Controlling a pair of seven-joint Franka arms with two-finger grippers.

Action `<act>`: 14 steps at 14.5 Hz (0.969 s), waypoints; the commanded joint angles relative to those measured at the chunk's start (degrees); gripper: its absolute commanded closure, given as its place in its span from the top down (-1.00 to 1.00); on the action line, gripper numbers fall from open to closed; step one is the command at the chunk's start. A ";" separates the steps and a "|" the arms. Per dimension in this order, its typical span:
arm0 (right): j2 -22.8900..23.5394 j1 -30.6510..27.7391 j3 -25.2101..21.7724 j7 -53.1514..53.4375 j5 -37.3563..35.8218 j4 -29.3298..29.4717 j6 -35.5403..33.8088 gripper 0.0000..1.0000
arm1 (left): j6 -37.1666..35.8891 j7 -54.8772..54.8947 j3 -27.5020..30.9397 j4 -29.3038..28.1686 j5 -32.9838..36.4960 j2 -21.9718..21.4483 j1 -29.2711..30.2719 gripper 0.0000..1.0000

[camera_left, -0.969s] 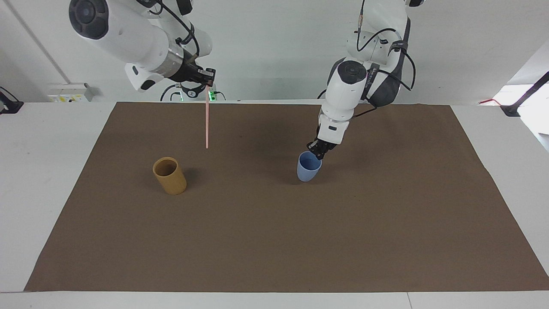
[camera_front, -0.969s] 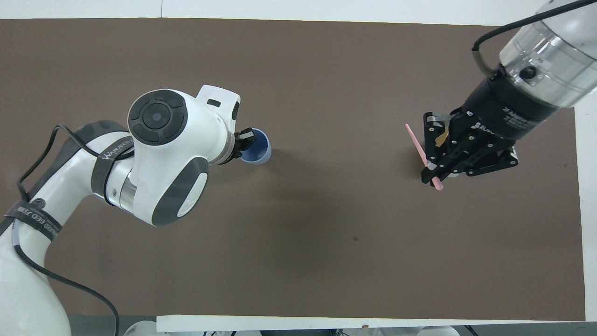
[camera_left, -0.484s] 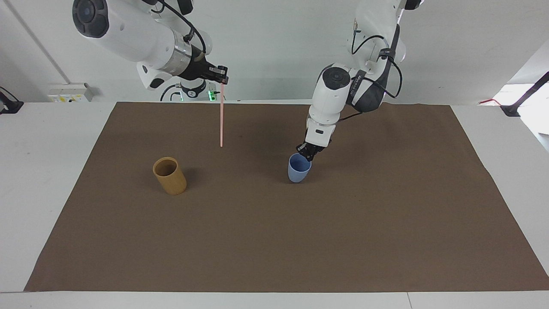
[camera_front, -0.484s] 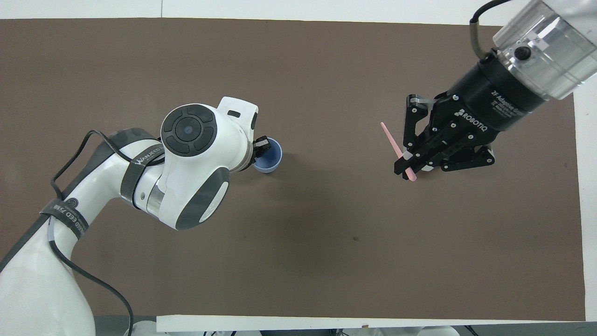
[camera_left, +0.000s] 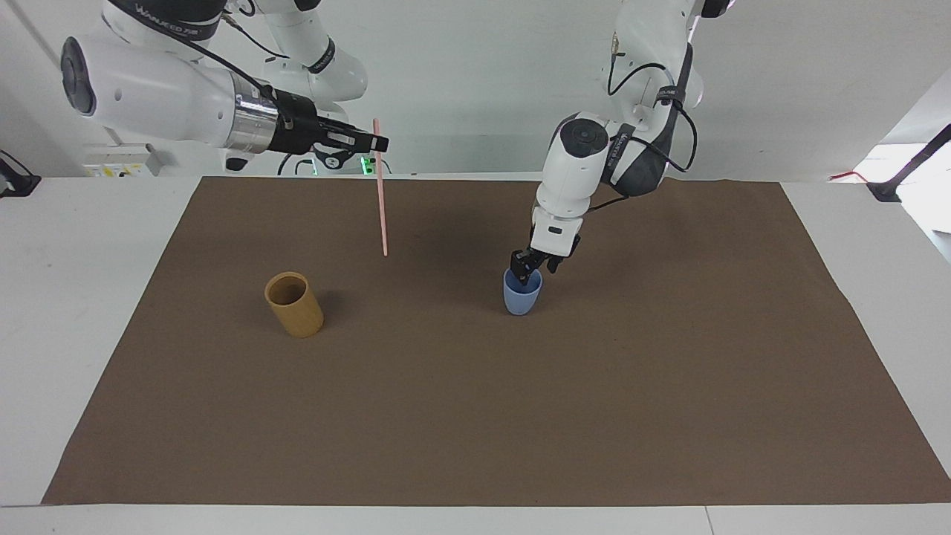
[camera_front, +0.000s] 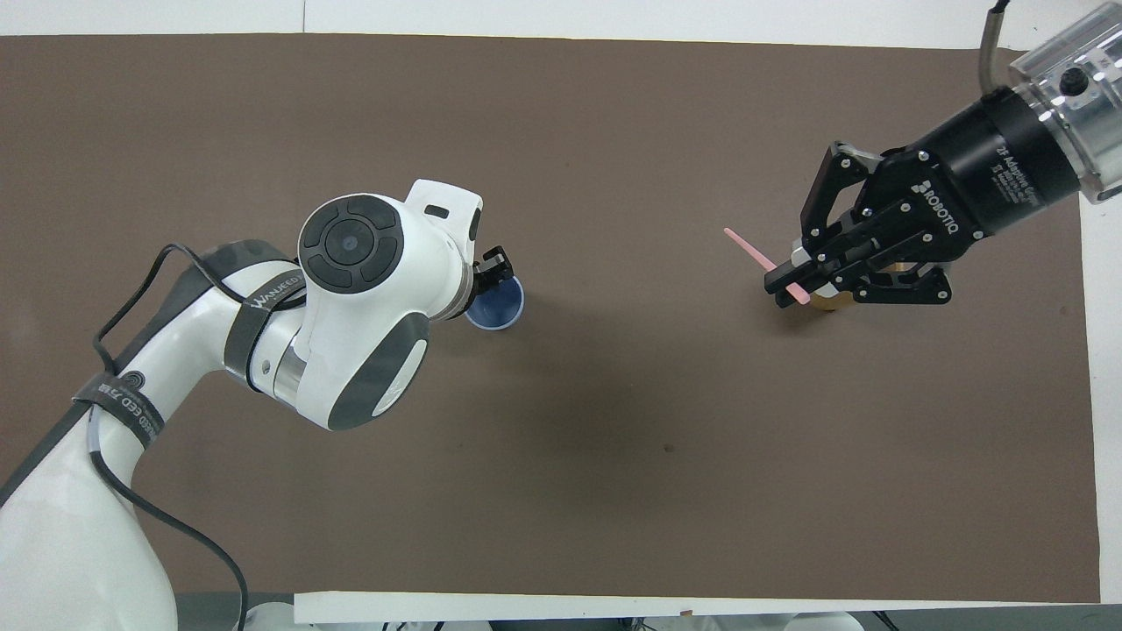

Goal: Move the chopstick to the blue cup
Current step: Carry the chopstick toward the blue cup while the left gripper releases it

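Tan cylindrical cup [camera_left: 294, 304]: upright on brown mat [camera_left: 475, 416], toward the right arm's end of the tabletop; open mouth up, interior appears empty. Overhead view shows only a sliver of it. Mat covers most of white tabletop [camera_left: 82, 297]; bare white margins at both ends.

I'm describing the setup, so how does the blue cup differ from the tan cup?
The blue cup is tapered and shorter; the tan cup is a taller straight cylinder. The left tool is opening at the blue cup's rim; the tan cup stands untouched, toward the right arm's end. Both are upright, open-topped and handleless.
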 commanded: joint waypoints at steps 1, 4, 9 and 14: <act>-3.05 1.08 0.39 2.19 2.80 -5.07 4.19 -1.00 | -5.72 0.70 0.71 5.37 -0.02 -1.06 2.55 1.00; -3.76 2.83 0.39 5.96 6.57 -6.83 9.19 -1.00 | -13.98 20.74 1.24 5.31 0.59 -4.30 10.08 1.00; -4.55 12.83 0.39 13.78 9.74 -10.78 28.14 -1.00 | -19.18 47.06 1.32 5.40 0.59 -8.78 25.65 1.00; -7.18 22.26 0.39 15.56 13.23 -21.13 45.47 -1.00 | -26.84 57.22 1.32 11.81 11.84 -9.23 33.67 1.00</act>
